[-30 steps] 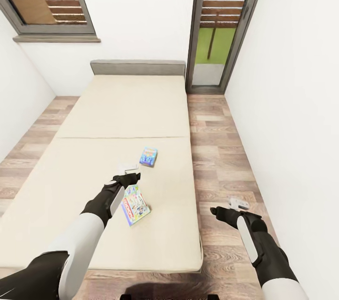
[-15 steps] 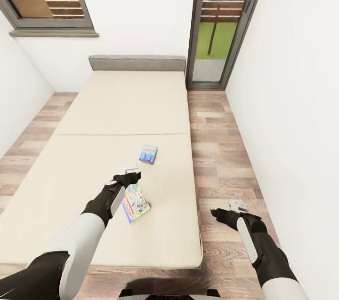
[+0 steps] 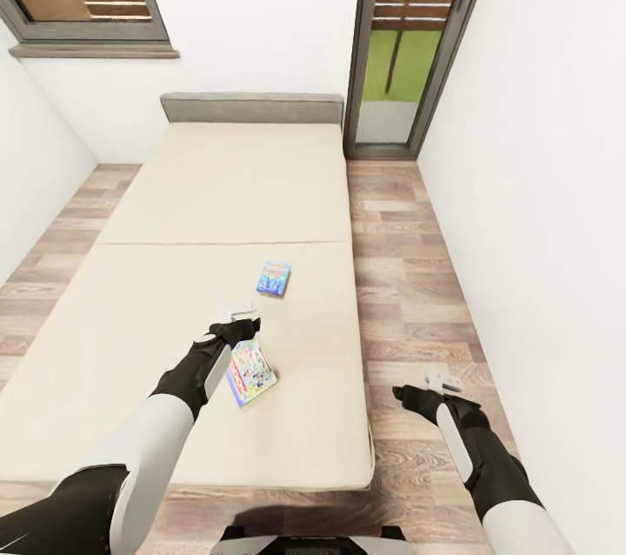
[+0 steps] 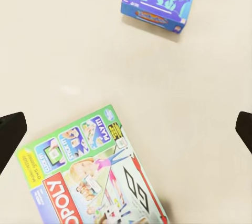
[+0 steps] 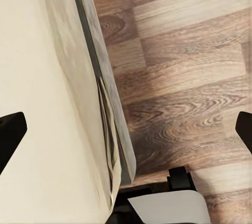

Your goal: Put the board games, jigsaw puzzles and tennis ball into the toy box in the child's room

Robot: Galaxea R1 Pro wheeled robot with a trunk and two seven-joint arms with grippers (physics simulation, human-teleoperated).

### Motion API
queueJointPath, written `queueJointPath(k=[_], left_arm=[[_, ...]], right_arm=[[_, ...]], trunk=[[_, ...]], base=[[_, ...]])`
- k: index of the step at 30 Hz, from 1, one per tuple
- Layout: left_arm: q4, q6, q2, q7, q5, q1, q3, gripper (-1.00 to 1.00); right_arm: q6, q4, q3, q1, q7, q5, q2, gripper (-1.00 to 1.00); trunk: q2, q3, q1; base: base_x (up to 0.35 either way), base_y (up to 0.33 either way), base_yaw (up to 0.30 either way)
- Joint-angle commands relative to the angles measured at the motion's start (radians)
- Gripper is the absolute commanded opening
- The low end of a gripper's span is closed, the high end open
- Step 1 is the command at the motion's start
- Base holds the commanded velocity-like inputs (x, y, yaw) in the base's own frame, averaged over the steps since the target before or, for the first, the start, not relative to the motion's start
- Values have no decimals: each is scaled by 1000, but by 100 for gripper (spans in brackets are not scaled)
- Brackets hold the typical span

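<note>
Bed (image 3: 156, 346) takes most of the room; headboard against the far wall, wooden floor (image 3: 409, 294) running along its door side.

Risk, as I judge it: the Monopoly board game (image 3: 250, 373) is a wide, flat box lying flush on the soft mattress. Fingers coming straight down may press it into the cover or skid it toward the bed's foot edge instead of getting under a rim. It also lies partly tucked beneath the left forearm, so the reach is awkward.

Left end effector (image 3: 241, 317) hangs over the bed with fingers spread wide, nothing between them; the wrist view shows its dark tips far apart above the mattress. The Monopoly box sits just on the foot side of it.

Smaller blue board game (image 3: 273, 278) lies farther up the bed toward the headboard, well apart from the first, nothing on top of it.

Right end effector (image 3: 443, 381) hovers over the floor beside the bed, spread and empty.
</note>
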State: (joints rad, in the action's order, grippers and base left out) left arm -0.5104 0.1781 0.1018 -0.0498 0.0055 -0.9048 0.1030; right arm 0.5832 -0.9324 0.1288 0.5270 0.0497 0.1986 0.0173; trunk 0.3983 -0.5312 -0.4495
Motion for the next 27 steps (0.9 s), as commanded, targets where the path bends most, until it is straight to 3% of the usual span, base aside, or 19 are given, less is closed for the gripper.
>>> queueJointPath(k=[1, 16, 27], left_arm=[[-2, 6, 1, -1, 1, 0, 4, 100], [-32, 22, -1, -16, 2, -19, 10, 100], [-93, 177, -1, -83, 2, -122, 9, 100]], right_arm=[[1, 1, 2, 1, 6, 10, 1, 100], [-11, 10, 2, 5, 9, 10, 0, 100], [-11, 9, 2, 5, 9, 9, -1, 100]], trunk=[[2, -3, 0], [2, -28, 0], [2, -45, 0]], base=[[0, 0, 0], [0, 0, 0], [0, 0, 0]])
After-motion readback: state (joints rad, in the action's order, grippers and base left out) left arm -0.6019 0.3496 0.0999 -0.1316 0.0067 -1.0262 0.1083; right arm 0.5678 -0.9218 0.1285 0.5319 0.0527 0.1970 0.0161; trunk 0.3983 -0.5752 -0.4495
